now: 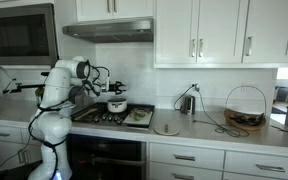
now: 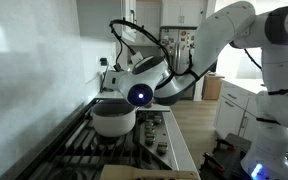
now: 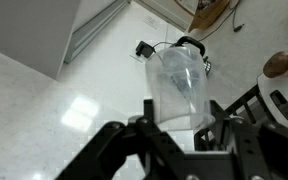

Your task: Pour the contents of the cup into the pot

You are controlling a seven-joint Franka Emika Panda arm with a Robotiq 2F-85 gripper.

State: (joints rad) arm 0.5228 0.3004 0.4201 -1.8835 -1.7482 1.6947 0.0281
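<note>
Claw (image 3: pixel 181 118): I am gripping the clear cup (image 3: pixel 179 80) between closed-in jaws, so it cannot slip.
Pot (image 2: pixel 113 120): sitting on the stove (image 2: pixel 154 135) just below the clear cup, placed for catching the pour.
Contents: too blurred to tell.

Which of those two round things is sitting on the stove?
The squat whitish pot, standing on the stove grates; the flat disc lies on the counter beside it.
</note>
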